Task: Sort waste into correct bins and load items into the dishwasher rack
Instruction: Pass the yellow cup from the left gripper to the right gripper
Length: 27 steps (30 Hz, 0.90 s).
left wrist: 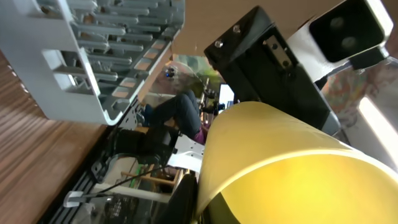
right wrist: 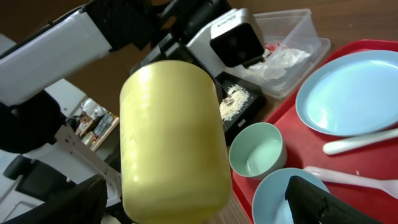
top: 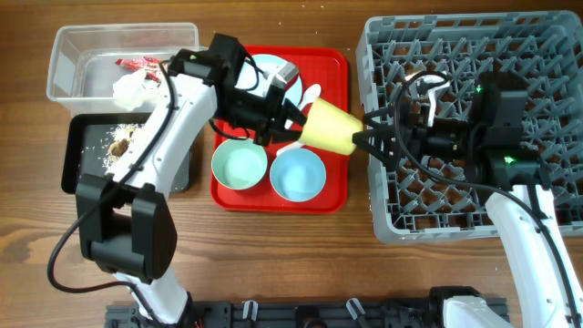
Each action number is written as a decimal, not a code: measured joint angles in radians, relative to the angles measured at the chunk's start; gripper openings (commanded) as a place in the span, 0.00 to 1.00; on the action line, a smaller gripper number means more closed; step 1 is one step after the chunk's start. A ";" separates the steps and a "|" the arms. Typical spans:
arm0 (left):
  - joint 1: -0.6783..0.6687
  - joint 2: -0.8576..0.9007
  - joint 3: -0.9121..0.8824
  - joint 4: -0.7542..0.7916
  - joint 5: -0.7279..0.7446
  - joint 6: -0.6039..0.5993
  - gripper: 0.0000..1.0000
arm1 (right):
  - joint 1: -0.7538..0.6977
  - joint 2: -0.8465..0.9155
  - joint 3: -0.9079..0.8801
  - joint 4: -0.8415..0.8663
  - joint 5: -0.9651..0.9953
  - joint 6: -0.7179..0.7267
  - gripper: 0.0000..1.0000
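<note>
My left gripper [top: 287, 118] is shut on the rim of the small yellow cup [top: 330, 126] and holds it on its side in the air above the red tray's right edge. My right gripper [top: 366, 135] is open, a finger on each side of the cup's base [right wrist: 174, 149], not touching it. The light blue plate [top: 273, 68], pale green bowl [top: 239, 167], light blue bowl [top: 298, 173] and white cutlery [right wrist: 360, 142] lie on the red tray [top: 332, 68]. The grey dishwasher rack [top: 547, 55] stands at the right.
The clear tub [top: 68, 55] at the far left holds the red wrapper [top: 137, 64] and the white napkin [top: 132, 88]. The black tray [top: 77, 155] in front of it holds food scraps [top: 118, 146]. My right arm reaches across the rack.
</note>
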 measured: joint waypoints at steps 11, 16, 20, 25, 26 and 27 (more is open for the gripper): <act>-0.032 0.000 0.000 0.016 0.080 0.004 0.04 | 0.087 0.000 0.000 0.013 -0.024 0.011 0.83; -0.042 0.000 0.000 0.024 0.080 0.004 0.04 | 0.089 0.000 -0.001 0.100 -0.024 0.063 0.79; -0.058 0.000 0.000 0.039 0.080 0.004 0.04 | 0.089 0.000 -0.001 0.103 -0.028 0.086 0.76; -0.058 0.000 0.000 0.052 0.076 0.004 0.04 | 0.092 0.000 -0.001 0.088 -0.032 0.093 0.78; -0.058 0.000 0.000 0.055 0.076 0.004 0.04 | 0.092 0.000 -0.001 0.084 -0.032 0.093 0.83; -0.058 0.000 0.000 0.058 0.077 0.004 0.04 | 0.092 0.000 -0.001 0.078 -0.031 0.093 0.85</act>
